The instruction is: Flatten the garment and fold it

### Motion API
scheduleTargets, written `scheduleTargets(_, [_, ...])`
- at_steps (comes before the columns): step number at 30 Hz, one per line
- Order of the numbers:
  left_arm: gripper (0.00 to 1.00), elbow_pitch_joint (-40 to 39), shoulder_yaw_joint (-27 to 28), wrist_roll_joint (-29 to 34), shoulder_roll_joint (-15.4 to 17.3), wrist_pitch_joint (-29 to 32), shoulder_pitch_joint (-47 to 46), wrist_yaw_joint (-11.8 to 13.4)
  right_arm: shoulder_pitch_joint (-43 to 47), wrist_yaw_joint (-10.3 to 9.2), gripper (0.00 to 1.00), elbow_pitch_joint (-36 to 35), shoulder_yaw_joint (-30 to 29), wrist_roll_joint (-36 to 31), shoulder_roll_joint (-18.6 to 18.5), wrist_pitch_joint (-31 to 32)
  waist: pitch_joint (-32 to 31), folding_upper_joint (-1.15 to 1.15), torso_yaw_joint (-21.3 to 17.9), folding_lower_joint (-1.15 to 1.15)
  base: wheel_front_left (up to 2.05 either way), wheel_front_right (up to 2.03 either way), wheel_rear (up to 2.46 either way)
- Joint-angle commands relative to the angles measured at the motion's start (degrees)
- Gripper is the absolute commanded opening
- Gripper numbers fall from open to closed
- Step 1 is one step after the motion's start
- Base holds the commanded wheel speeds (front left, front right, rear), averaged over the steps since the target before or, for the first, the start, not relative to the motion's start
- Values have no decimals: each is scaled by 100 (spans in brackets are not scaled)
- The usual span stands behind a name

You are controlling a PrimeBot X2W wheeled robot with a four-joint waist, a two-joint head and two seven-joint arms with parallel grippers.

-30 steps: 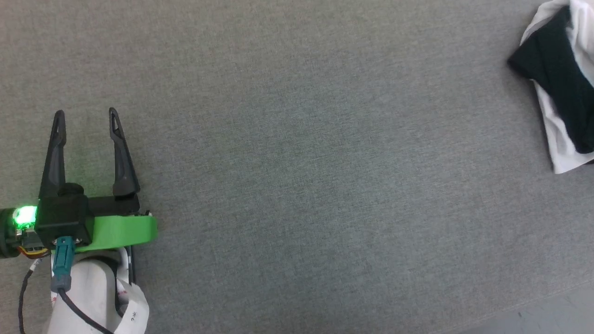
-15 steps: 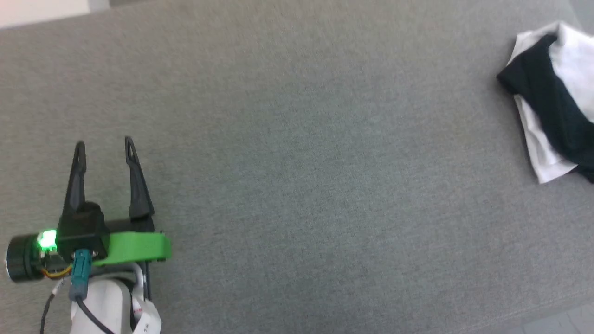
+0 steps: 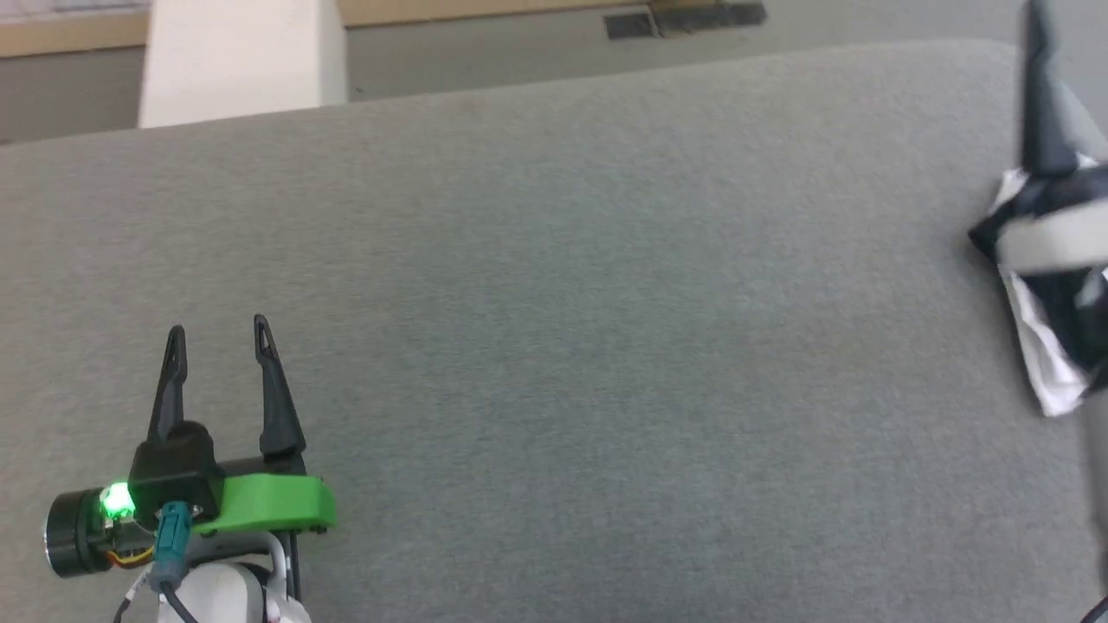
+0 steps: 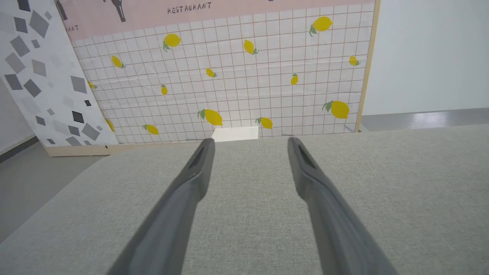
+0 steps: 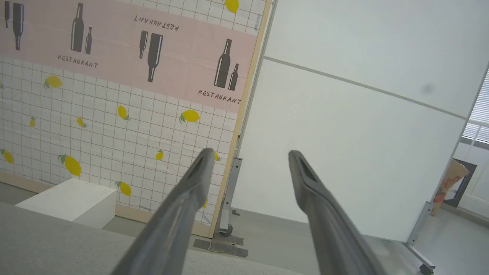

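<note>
The garment [image 3: 1043, 372] lies folded in layers at the right edge of the head view, white cloth with black parts, cut off by the frame. A blurred dark finger [image 3: 1041, 121] of my right arm rises just above it, with a pale blurred band across the cloth. In the right wrist view my right gripper [image 5: 248, 152] is open, with nothing between its fingers, which point out over the far edge. My left gripper [image 3: 218, 329] hovers open over the grey surface at the lower left, far from the garment, and holds nothing [image 4: 250, 140].
The grey fabric surface [image 3: 554, 303] spreads wide between the left gripper and the garment. Past its far edge stand a white box [image 3: 242, 61], a lemon-patterned panel [image 4: 229, 76] and a white partition [image 5: 344, 133] on the floor.
The head camera has tilted up, so the far edge and floor now show. A right-arm finger has come into view at the right edge above the garment. The left gripper stays open.
</note>
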Motion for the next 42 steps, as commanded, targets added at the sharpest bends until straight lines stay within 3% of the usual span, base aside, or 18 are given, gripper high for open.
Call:
scheduleTargets(1, [100, 20, 20, -37, -31, -28, 91, -28, 309, -10, 100, -263, -57, -33, 225, -26, -330, 0, 366, 0, 0, 0, 0])
scheduleTargets(5, [100, 9, 24, -16, -60, -28, 151, -60, 1084, -10, 100, -681, -55, 47, 736, -26, -368, 0, 488, 0, 0, 0, 0])
scheduleTargets(11, [100, 58, -44, 16, -124, -28, 197, -95, 2015, -10, 100, -672, -88, 234, 1170, -26, -421, 0, 604, 0, 0, 0, 0])
scheduleTargets(21, [100, 254, -178, 49, -171, -28, 238, -223, 2970, -10, 100, -921, -475, 275, 1495, -27, -548, 0, 679, 0, 0, 0, 0])
scheduleTargets(28, [100, 427, -135, -54, -190, -28, 287, -345, 3320, -10, 100, -1230, -410, 35, 1540, -27, -611, 0, 667, 0, 0, 0, 0])
scheduleTargets(29, [0, 453, -161, -31, -155, 10, 221, -327, 3289, 0, 0, -1189, -425, 60, 1514, 6, -614, 0, 668, 0, 0, 0, 0])
scheduleTargets(42, [0, 433, -161, -8, -173, 152, 235, -381, 3312, -1, 0, -1208, -375, -8, 1523, 151, -680, 0, 656, 0, 0, 0, 0])
